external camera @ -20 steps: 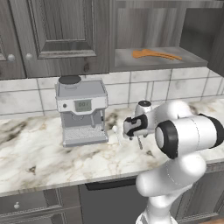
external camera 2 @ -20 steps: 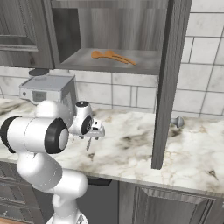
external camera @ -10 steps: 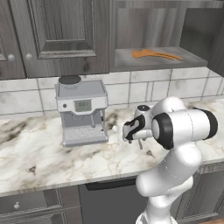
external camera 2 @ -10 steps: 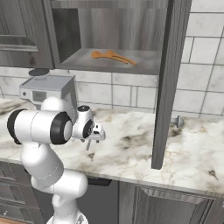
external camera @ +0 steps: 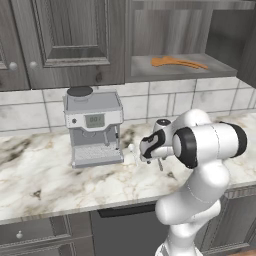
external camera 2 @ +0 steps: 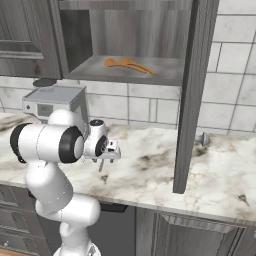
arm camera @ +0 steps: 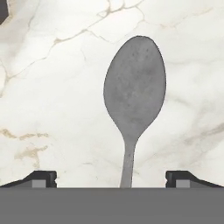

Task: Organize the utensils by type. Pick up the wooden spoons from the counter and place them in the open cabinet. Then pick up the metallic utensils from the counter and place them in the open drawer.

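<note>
The claw (arm camera: 112, 181) was seen wide open and empty, hung low over the marble desk (arm camera: 52, 87), its two dark tips set well apart on either side of the handle of a dark grey metal spoon (arm camera: 134, 94) lying flat, bowl pointing away. For a sound grasp, the claw was best lowered straight down until the tips reached the desk, centred on the thin handle, then closed across it. Beyond, the coffee machine (external camera: 95, 127) stood on the desk, to be kept clear of. Farther off, both wooden spoons (external camera 2: 129, 65) were already laid on the open cabinet's shelf (external camera 2: 165, 75).
</note>
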You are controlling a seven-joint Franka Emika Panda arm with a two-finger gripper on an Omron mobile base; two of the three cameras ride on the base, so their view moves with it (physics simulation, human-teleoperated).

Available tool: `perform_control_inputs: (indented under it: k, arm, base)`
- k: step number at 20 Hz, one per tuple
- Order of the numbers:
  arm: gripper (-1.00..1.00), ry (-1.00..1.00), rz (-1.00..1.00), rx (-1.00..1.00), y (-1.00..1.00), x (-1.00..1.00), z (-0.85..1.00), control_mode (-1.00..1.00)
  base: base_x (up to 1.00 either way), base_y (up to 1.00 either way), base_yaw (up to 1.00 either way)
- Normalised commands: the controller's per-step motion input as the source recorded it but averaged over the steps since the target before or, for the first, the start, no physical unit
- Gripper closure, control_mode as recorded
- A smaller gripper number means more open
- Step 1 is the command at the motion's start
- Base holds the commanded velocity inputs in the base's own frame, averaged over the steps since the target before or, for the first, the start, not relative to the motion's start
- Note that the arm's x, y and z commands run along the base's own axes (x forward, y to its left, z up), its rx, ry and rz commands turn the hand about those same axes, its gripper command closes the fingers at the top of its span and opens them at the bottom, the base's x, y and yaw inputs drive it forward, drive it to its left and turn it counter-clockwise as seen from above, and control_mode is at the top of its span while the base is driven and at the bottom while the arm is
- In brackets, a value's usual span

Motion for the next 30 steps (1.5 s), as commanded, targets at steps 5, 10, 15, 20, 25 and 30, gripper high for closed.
perform_control_inputs:
  k: [5, 10, 15, 20, 25, 30]
  arm:
    - [1.0, 0.05, 0.0, 0.0, 0.0, 0.03, -0.14, -1.0]
    - [1.0, 0.03, 0.0, 0.0, 0.0, 0.02, 0.0, -1.0]
    - [1.0, 0.0, 0.0, 0.0, 0.0, 0.0, 0.0, -1.0]
    - [1.0, 0.0, 0.0, 0.0, 0.0, 0.0, 0.0, -1.0]
    - [1.0, 0.0, 0.0, 0.0, 0.0, -0.02, 0.03, -1.0]
    - [1.0, 0.0, 0.0, 0.0, 0.0, -0.2, 0.36, -1.0]
  base:
    - [0.0, 0.0, 0.0]
    - [0.0, 0.0, 0.0]
    - [0.0, 0.0, 0.0]
    - [0.0, 0.0, 0.0]
    - [0.0, 0.0, 0.0]
    - [0.0, 0.0, 0.0]
